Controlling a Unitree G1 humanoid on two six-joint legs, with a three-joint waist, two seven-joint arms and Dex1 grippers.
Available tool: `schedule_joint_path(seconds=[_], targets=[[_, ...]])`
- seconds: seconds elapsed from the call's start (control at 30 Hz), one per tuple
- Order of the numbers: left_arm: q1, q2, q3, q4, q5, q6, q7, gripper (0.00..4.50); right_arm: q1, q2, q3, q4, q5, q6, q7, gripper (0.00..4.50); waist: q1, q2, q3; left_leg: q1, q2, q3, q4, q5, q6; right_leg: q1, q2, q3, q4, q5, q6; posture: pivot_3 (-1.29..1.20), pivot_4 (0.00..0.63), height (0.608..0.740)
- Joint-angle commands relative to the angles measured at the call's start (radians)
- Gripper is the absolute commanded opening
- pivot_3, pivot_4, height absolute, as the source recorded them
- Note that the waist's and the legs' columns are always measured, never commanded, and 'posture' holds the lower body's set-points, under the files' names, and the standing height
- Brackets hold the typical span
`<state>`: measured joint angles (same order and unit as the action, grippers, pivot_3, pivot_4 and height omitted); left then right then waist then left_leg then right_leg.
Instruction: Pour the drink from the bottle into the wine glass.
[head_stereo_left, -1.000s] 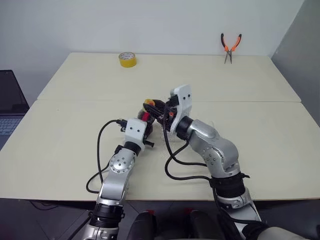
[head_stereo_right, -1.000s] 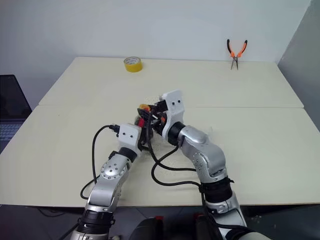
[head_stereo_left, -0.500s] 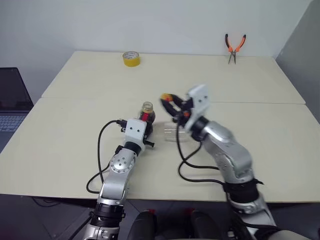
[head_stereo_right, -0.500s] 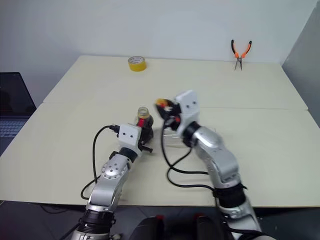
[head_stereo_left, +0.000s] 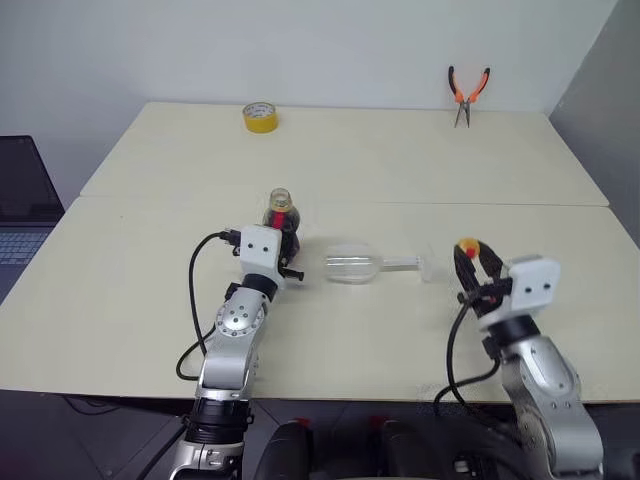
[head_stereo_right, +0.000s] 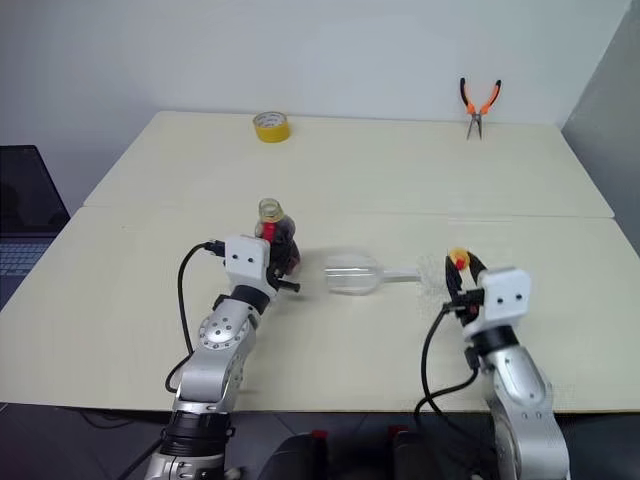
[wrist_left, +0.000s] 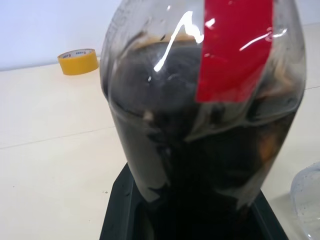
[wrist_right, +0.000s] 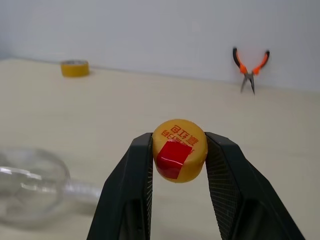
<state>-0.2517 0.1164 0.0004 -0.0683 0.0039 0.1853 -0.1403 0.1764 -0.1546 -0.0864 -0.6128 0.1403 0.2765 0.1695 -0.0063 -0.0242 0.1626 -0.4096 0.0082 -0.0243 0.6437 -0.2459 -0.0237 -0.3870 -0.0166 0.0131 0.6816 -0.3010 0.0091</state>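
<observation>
The bottle stands upright left of the table's middle, its neck uncapped, with my left gripper shut around its round body. Up close, the bottle holds the dark brown drink under a red label. The wine glass lies on its side just right of the bottle, with its foot pointing right. At the table's near right, my right gripper is shut on the yellow-orange cap. The right wrist view also shows the glass beyond the cap.
A yellow tape roll sits at the table's far left. Orange-handled pliers lean against the wall at the far right. A laptop stands off the table's left side. A seam crosses the table behind the bottle.
My right gripper has carried the cap away from the bottle's neck, right and down toward the table's near edge. The lying glass has come into view. The left gripper keeps its hold.
</observation>
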Motion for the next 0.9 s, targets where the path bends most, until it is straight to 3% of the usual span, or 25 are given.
schedule_joint_path(seconds=[0.03, 0.27, 0.6, 0.83, 0.9], targets=[[-0.031, 0.001, 0.012, -0.027, -0.007, -0.031, 0.007, 0.72, 0.036, 0.014, -0.074, 0.08, 0.043, -0.037, -0.005, 1.22, 0.0, 0.0, 0.0, 0.0, 0.0, 0.0, 0.0, 0.0, 0.0, 0.0, 0.0, 0.0, 0.0, 0.0, 0.0, 0.0, 0.15, 0.74], [-0.037, 0.005, 0.016, -0.024, -0.007, -0.031, 0.008, 0.72, 0.023, -0.006, -0.09, 0.169, 0.09, -0.043, 0.053, 1.22, 0.0, 0.0, 0.0, 0.001, 0.0, 0.0, 0.0, 0.0, 0.0, 0.0, 0.001, 0.001, 0.0, 0.0, 0.0, 0.0, 0.15, 0.74], [-0.042, 0.002, 0.023, -0.025, -0.012, -0.037, 0.012, 0.72, 0.059, -0.035, -0.068, 0.231, 0.092, -0.067, 0.112, 4.5, 0.002, 0.0, 0.0, 0.0, 0.0, 0.001, 0.0, 0.0, 0.0, 0.0, 0.001, 0.001, 0.0, 0.0, 0.0, 0.0, 0.15, 0.74], [-0.052, -0.003, 0.031, -0.015, -0.021, -0.036, 0.018, 0.72, 0.065, -0.047, -0.074, 0.239, 0.083, -0.075, 0.116, 4.5, 0.002, 0.0, 0.0, 0.0, 0.0, 0.001, 0.0, 0.0, 0.0, 0.0, 0.001, 0.001, 0.0, 0.0, 0.0, 0.0, 0.15, 0.74], [-0.06, -0.009, 0.048, -0.008, -0.038, -0.033, 0.024, 0.72, 0.073, -0.082, -0.062, 0.198, 0.017, -0.17, 0.129, 4.5, 0.003, 0.0, 0.0, 0.0, 0.0, 0.001, 0.001, 0.0, 0.0, 0.001, 0.001, 0.001, 0.0, 0.0, 0.0, 0.0, 0.15, 0.74]])
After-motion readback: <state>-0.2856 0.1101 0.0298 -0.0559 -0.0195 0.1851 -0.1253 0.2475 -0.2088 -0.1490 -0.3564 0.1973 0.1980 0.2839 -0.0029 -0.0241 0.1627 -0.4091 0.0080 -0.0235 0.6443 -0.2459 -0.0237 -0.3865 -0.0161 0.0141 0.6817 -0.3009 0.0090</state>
